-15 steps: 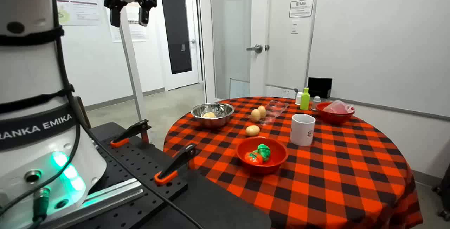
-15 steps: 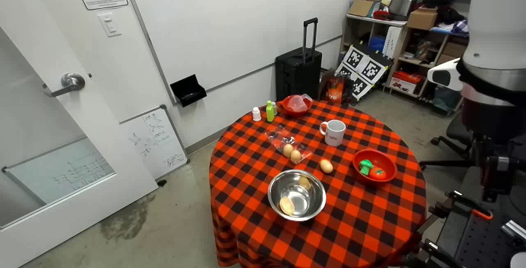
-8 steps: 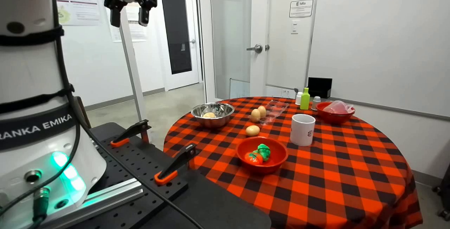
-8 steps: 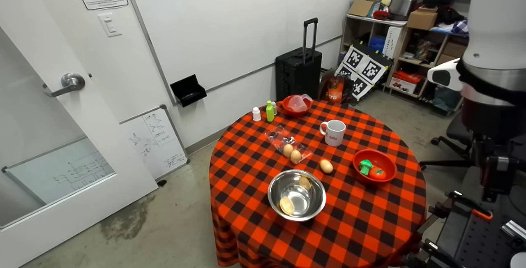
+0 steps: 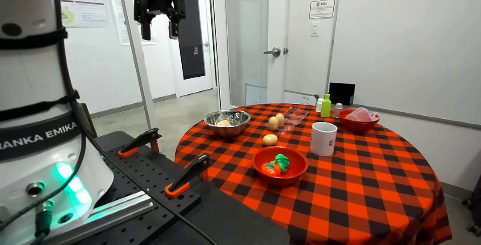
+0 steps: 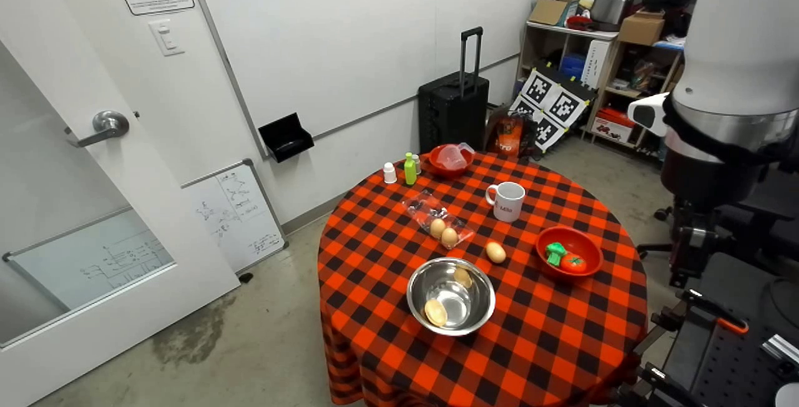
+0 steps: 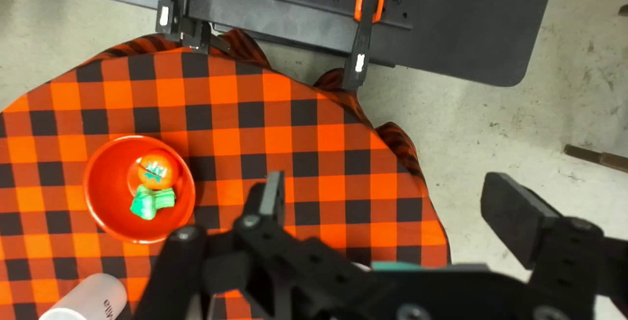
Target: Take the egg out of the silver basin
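Observation:
The egg (image 5: 223,123) is pale tan and lies inside the silver basin (image 5: 238,125), on the tablecloth near the table edge. In an exterior view the egg (image 6: 436,312) rests against the inner wall of the basin (image 6: 485,301), and a tan reflection shows on the opposite wall. My gripper (image 5: 159,36) is open and empty, pointing down, high above the base platform and well above the basin. In the wrist view the gripper (image 7: 385,182) has its fingers wide apart over the table edge. The egg does not show there; a pale sliver behind the gripper is too small to tell.
A red bowl (image 6: 569,251) holds a toy tomato and broccoli. A loose egg (image 6: 495,252), a clear carton (image 6: 431,204) with two eggs, and a white mug (image 6: 509,201) stand near the basin. A green bottle (image 5: 325,106), shakers and another red bowl (image 5: 359,124) are farther off.
My gripper has moved toward the table in the last half second, right and slightly down in an exterior view. It stays open. The objects on the table have not moved.

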Controlling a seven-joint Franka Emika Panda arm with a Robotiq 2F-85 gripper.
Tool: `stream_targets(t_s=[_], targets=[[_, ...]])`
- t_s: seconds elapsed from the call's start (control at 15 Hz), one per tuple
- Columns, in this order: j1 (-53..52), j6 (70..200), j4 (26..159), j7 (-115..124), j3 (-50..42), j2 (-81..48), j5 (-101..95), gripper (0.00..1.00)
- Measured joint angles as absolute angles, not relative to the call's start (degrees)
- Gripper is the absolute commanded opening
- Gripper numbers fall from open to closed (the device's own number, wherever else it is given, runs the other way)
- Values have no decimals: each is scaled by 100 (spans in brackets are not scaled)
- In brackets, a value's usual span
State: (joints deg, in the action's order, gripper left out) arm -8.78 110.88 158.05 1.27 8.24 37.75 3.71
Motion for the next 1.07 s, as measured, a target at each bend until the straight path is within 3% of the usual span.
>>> stream_targets(t_s=[0.53,1.07], targets=[[-418,13282,15692,574,830,1979,-359,100],[-342,14577,14593,1353,815,-299,-619,100]])
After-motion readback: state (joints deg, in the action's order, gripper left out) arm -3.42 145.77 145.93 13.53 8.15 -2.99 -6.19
